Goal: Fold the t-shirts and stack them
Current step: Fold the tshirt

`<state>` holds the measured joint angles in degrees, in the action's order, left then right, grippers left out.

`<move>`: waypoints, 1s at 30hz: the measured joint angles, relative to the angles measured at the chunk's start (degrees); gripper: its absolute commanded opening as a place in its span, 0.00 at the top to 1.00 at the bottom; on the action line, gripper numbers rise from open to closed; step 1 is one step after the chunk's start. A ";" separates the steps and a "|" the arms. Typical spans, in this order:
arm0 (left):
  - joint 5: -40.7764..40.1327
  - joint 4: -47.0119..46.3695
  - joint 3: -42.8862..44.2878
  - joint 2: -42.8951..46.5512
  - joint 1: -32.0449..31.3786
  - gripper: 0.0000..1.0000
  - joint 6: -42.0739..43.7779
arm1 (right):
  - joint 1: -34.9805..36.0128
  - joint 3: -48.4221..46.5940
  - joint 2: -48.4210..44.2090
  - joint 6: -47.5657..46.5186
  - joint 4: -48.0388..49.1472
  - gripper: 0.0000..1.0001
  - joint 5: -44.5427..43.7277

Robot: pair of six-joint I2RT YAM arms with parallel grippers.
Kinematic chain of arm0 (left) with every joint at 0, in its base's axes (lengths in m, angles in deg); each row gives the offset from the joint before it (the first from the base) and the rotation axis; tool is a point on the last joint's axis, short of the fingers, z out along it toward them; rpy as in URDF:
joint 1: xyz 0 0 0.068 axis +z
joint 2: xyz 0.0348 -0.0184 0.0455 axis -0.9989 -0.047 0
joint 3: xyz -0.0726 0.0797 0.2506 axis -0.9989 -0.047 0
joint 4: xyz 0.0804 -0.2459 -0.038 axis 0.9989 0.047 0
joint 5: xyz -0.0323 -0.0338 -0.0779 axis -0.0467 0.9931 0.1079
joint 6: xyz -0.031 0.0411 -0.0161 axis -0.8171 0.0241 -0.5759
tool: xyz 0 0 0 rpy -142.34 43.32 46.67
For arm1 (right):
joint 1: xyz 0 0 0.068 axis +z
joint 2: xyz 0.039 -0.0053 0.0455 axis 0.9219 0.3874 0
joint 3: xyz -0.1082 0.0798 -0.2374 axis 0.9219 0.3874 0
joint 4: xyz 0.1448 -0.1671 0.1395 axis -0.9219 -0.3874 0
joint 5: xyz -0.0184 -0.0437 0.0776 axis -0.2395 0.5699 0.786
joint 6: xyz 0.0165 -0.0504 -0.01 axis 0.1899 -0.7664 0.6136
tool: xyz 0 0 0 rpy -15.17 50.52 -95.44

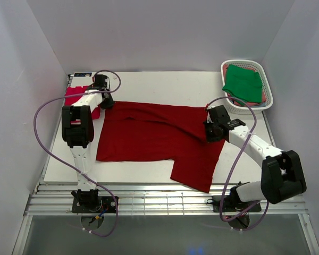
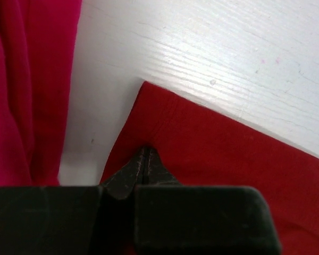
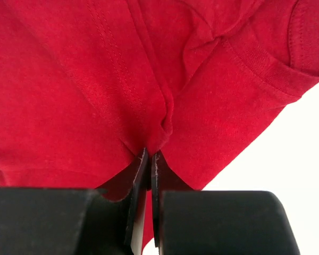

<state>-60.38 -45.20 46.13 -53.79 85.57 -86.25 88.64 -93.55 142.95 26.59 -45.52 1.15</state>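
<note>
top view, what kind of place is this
Probably a lab robot cell: a white table boxed in by bare white walls, a left arm and a right arm bolted at its near edge, a dark red t-shirt spread out.

A white slotted basket (image 1: 269, 98) sits at the far right corner of the white table (image 1: 165, 85).

dark red t-shirt (image 1: 149, 135), pinkish-red t-shirt (image 1: 73, 96), green t-shirt (image 1: 243, 82) — white slotted basket (image 1: 243, 62), perhaps pink cloth beneath
</note>
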 measured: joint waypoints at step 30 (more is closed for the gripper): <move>-0.61 -5.95 -19.87 16.17 -0.13 0.72 1.05 | 0.87 -28.79 31.71 -0.24 2.93 0.57 2.34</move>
<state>-60.99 -51.14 26.26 -37.61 85.44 -85.20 89.51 -122.34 174.67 26.35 -42.59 3.49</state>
